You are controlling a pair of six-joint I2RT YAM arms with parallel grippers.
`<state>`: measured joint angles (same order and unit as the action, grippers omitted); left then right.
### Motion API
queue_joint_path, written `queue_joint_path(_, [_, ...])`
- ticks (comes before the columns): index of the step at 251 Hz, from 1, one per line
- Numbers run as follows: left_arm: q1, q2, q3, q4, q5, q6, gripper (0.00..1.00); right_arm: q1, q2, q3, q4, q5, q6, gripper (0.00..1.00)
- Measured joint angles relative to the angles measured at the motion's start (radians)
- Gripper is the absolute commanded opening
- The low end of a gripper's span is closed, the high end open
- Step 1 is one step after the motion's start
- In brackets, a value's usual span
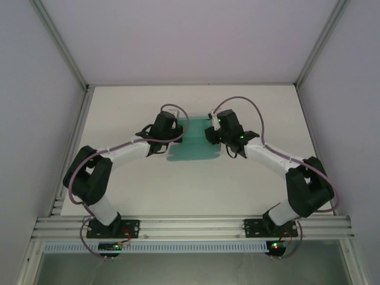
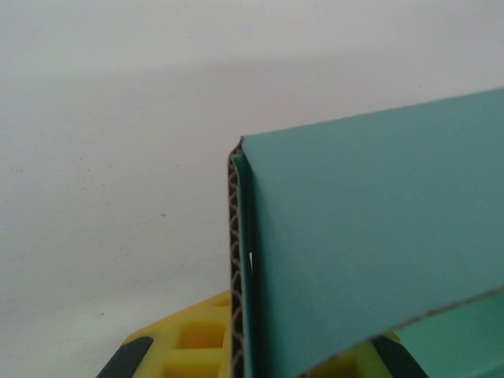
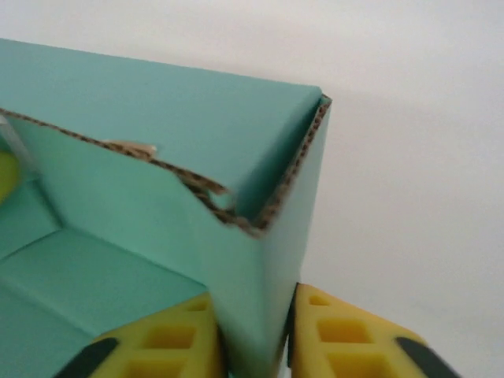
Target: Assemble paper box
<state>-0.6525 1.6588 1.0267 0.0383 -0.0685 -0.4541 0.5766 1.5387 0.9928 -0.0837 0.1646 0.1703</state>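
The paper box (image 3: 157, 118) is matt teal corrugated card; the table (image 1: 148, 190) looks smooth, probably matt.

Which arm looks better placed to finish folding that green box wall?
Probably right: the right gripper straddles the paper box's folded wall at the corner, a finger on each face. The left gripper is shut on the opposite side, steadying it.

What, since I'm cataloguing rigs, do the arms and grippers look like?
The left arm and right arm have black joint housings joined by white links, with looping mauve cables. The right fingers are yellow, moulded with square pockets and black patches; the left fingers match.
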Motion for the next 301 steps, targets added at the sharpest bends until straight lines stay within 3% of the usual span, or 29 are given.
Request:
queue_joint_path(33, [-0.032,0.001,0.026,-0.019,-0.012,-0.003,0.0,0.031,0.058,0.043,-0.033,0.211,0.057,0.11])
queue_joint_path(79, [-0.05,0.031,0.077,-0.043,-0.052,-0.027,0.0,0.087,0.193,0.23,-0.241,0.488,0.238,0.12])
queue_joint_path(140, [-0.058,0.062,0.093,-0.053,-0.051,-0.053,0.0,0.096,0.248,0.239,-0.246,0.558,0.31,0.19])
queue_joint_path(181, [-0.059,0.062,0.094,-0.096,-0.054,-0.051,0.0,0.067,0.162,0.004,0.089,0.386,0.146,0.29])
queue_joint_path(200, [-0.06,0.062,0.094,-0.096,-0.05,-0.048,0.0,0.023,0.104,-0.092,0.211,0.247,0.098,0.4])
queue_joint_path(222, [-0.059,0.062,0.094,-0.086,-0.048,-0.047,0.0,-0.022,0.04,-0.161,0.307,0.102,0.055,0.63])
queue_joint_path(253, [-0.062,0.062,0.094,-0.08,-0.031,-0.039,0.0,-0.039,-0.055,-0.21,0.381,-0.05,0.022,0.79])
queue_joint_path(283, [-0.064,0.062,0.094,-0.08,-0.026,-0.029,0.0,-0.038,-0.157,-0.224,0.391,-0.122,-0.005,0.99])
queue_joint_path(301, [-0.064,0.061,0.094,-0.08,-0.025,-0.024,0.0,-0.04,-0.226,-0.236,0.387,-0.132,-0.01,0.99])
